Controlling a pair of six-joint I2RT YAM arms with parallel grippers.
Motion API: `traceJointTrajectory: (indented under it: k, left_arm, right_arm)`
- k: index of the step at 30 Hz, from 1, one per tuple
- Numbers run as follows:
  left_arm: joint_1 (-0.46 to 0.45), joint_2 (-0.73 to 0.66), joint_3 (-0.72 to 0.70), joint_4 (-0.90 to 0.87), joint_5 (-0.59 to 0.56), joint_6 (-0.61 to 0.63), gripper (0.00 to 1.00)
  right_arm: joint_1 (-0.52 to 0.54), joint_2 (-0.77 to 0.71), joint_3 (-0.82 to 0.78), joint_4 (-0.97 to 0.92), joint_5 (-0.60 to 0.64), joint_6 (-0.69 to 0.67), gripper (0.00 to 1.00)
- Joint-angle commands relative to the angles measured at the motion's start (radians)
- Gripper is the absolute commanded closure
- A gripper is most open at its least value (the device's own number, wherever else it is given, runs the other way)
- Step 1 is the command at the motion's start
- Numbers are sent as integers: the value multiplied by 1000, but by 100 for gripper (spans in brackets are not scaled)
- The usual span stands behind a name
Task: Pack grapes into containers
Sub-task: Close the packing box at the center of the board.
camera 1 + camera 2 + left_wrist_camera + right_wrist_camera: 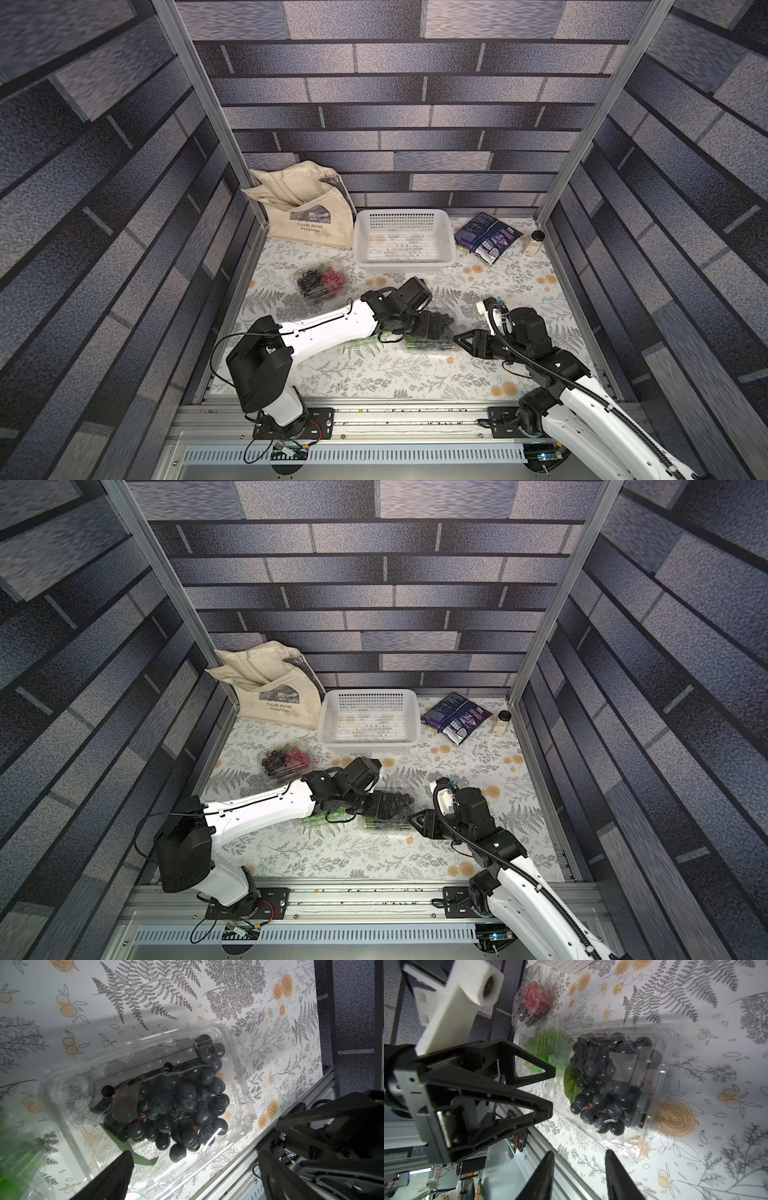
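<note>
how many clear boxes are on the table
3: red box with dark and red grapes, far left; green box under the left arm; dark box beside it, mid-table.

A cream cloth tote (307,222) is laid left of a white perforated plastic basket (405,268), a dark-blue foil packet (486,237) right.

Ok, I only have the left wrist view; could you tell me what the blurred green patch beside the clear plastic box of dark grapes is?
Observer: A bunch of bright green grapes in a second clear plastic clamshell box.
Operator: Thanks; is there a third box?
Observer: Yes, a clear clamshell box of dark and red grapes, farther back near the cream cloth tote bag.
Operator: And the right gripper?
Observer: Its jaws stand parted, nothing between them.
</note>
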Motion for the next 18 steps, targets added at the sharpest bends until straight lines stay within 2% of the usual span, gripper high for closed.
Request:
traceJointTrajectory:
  k: [1,11,18]
  left_arm:
    - [-12,-3,-16,16,-27,-23,4]
    - [-10,4,-18,36,-32,-40,4]
    - [7,8,-22,52,-20,-52,4]
  right_arm:
    - [18,-9,-6,-105,56,-5,62]
    - [104,27,-28,-127,95,22,65]
    - [153,122,-66,25,103,64,65]
